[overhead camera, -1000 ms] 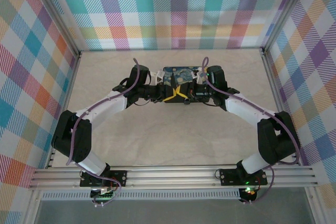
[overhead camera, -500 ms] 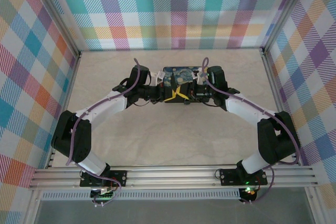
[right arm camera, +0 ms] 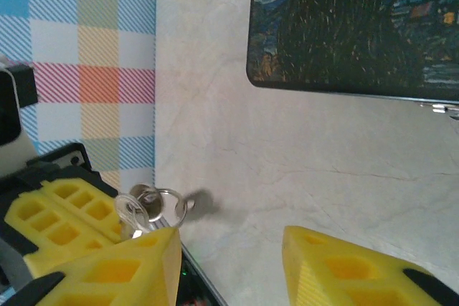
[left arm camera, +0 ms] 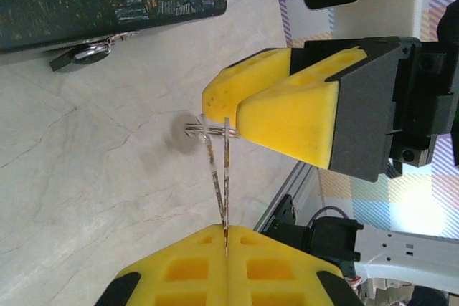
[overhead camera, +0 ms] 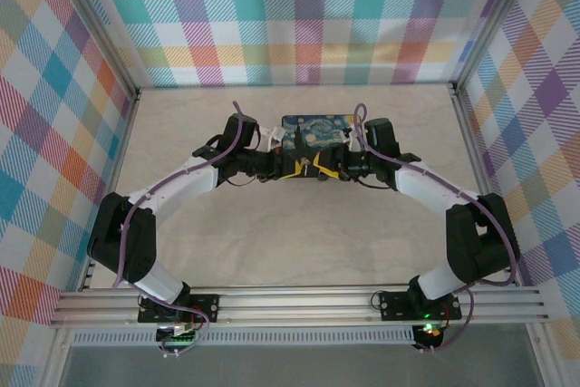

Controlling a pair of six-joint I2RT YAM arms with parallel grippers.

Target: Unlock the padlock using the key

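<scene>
Left gripper [left arm camera: 226,233] is shut tight on the key [left arm camera: 219,177], its two yellow pads pressed flat together with the thin blade pinched at the seam. The key sticks out from the pads toward the right gripper [right arm camera: 228,238], and its ring [left arm camera: 208,128] hangs at the far end, held above the table [left arm camera: 86,177], where a soft shadow falls beneath it. The right gripper faces the left one head on, and its jaws stand partly apart with nothing between them. In the right wrist view the ring sits just off the tip of one right finger rather than in the gap; whether it touches that finger I cannot tell. From above, both arms reach inward and meet near the middle of the table, just in front of a dark box [overhead camera: 314,130] with a starry print. A small metal piece [left arm camera: 87,52] is fixed to the box's near side; I cannot tell whether that is the padlock.
</scene>
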